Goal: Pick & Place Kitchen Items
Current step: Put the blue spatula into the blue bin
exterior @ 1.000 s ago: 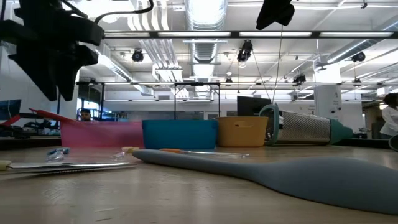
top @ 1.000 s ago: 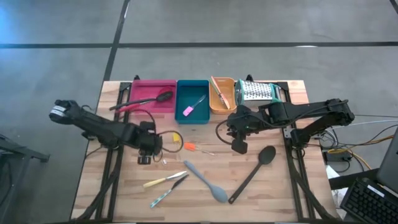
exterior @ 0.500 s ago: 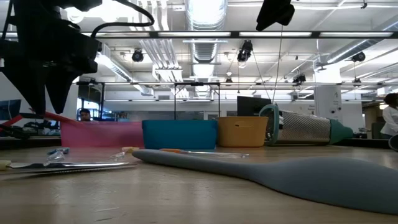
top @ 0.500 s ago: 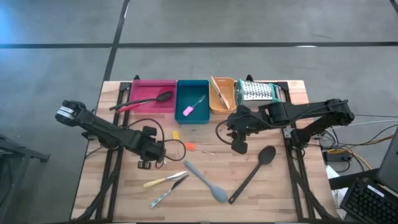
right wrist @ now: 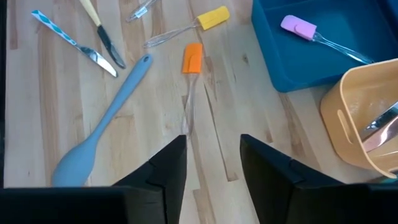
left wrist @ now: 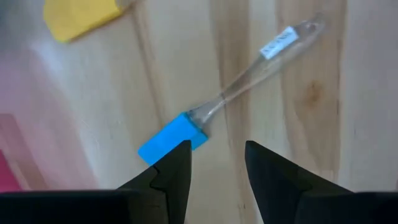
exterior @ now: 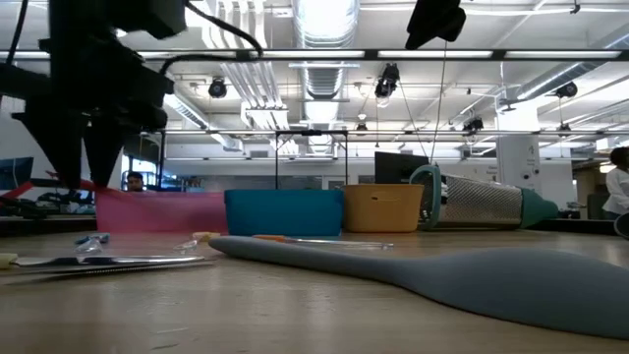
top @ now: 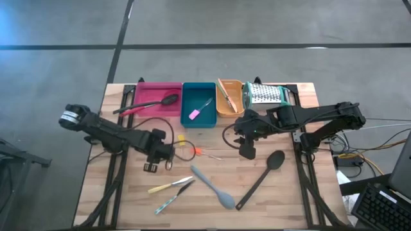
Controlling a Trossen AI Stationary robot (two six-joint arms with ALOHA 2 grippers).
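Left claw [left wrist: 214,171] hangs spread just above a blue-headed, clear-handled small tool [left wrist: 171,138] lying on the desk [top: 289,199], holding nothing. Right claw [right wrist: 211,158] spread, empty, over an orange-headed clear-handled tool [right wrist: 192,59] near the teal tray [right wrist: 283,59]. Grey spoon [top: 212,185] lies mid-desk.

I count 3 trays: pink tray [top: 142,90], teal tray [top: 198,90], orange tray [top: 236,85]. 1 grater [top: 264,94]. 2 black spoons [top: 275,159]. 1 grey spoon [top: 215,190]. 4 mini spatulas w/ clear handles: yellow spatula [top: 182,139], orange spatula [top: 196,151], blue spatula [left wrist: 171,138], pink spatula [top: 194,114]. 2 knives [top: 166,204], approx.
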